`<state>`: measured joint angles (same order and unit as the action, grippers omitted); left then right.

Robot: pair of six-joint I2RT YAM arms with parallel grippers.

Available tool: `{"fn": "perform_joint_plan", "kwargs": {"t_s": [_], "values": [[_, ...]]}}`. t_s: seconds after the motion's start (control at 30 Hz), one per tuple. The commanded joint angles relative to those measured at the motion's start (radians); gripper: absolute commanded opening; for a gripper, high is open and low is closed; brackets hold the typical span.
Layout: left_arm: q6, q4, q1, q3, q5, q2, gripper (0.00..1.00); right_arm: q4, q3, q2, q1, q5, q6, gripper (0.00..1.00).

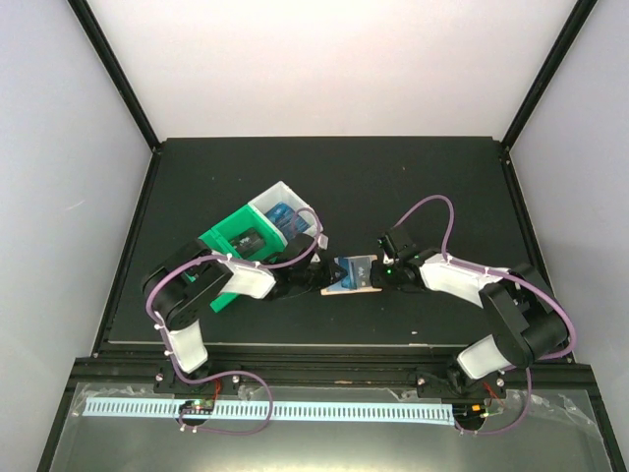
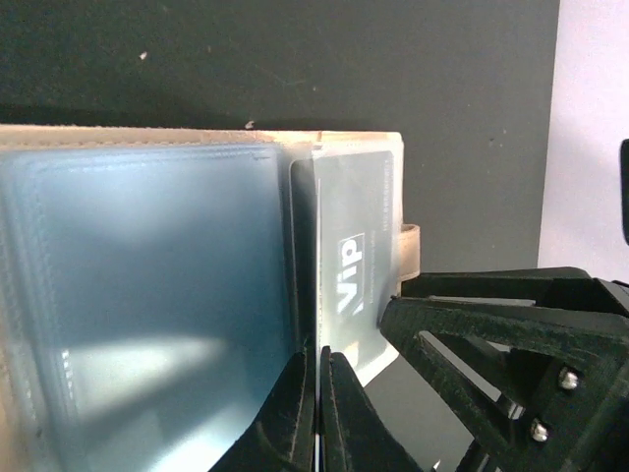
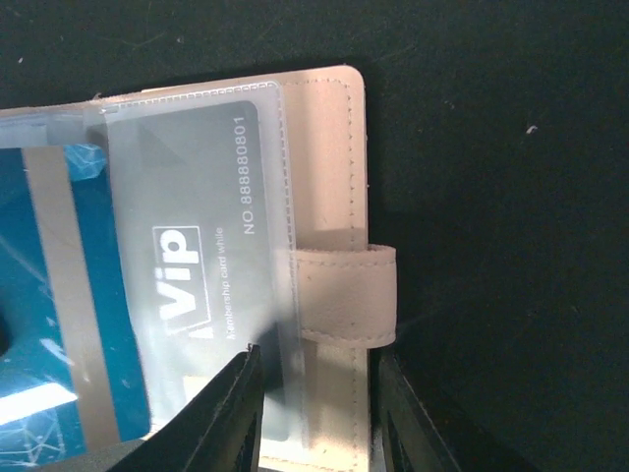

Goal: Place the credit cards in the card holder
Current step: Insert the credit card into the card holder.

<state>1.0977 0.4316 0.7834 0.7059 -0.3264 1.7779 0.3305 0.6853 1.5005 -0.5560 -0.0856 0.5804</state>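
Observation:
The tan card holder (image 1: 356, 280) lies open on the black table between my grippers. A grey "VIP" credit card (image 3: 197, 265) sits in its clear sleeve, and it also shows in the left wrist view (image 2: 349, 265). A blue credit card (image 3: 59, 295) with a beige stripe lies in the sleeve to the left of it. My left gripper (image 2: 319, 369) is shut on a thin edge beside the blue card (image 2: 147, 295); it seems to be that card, though it may be a sleeve. My right gripper (image 3: 319, 413) is open, its fingers either side of the holder's tan cover (image 3: 334, 167) below the snap tab (image 3: 346, 295).
A green bin (image 1: 241, 241) and a white bin (image 1: 285, 216) holding a blue card stand just behind my left arm. My right gripper's black frame (image 2: 511, 354) is close beside my left fingers. The table's right edge (image 2: 556, 147) meets the white wall.

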Motion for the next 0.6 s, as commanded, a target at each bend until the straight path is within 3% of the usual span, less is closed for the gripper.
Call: {"fn": "perform_joint_plan", "kwargs": {"t_s": [0.0,0.37,0.57], "values": [[0.033,0.025,0.02,0.047,0.012,0.035,0.02,0.073,-0.033,0.049,-0.008,0.037,0.0,0.35],[0.015,-0.099,0.028,0.036,0.145,-0.033,0.01,0.067,-0.041,0.047,-0.012,0.041,0.016,0.35],[0.023,-0.073,0.027,0.026,0.14,-0.028,0.02,0.064,-0.038,0.057,-0.012,0.037,0.014,0.33]]}}
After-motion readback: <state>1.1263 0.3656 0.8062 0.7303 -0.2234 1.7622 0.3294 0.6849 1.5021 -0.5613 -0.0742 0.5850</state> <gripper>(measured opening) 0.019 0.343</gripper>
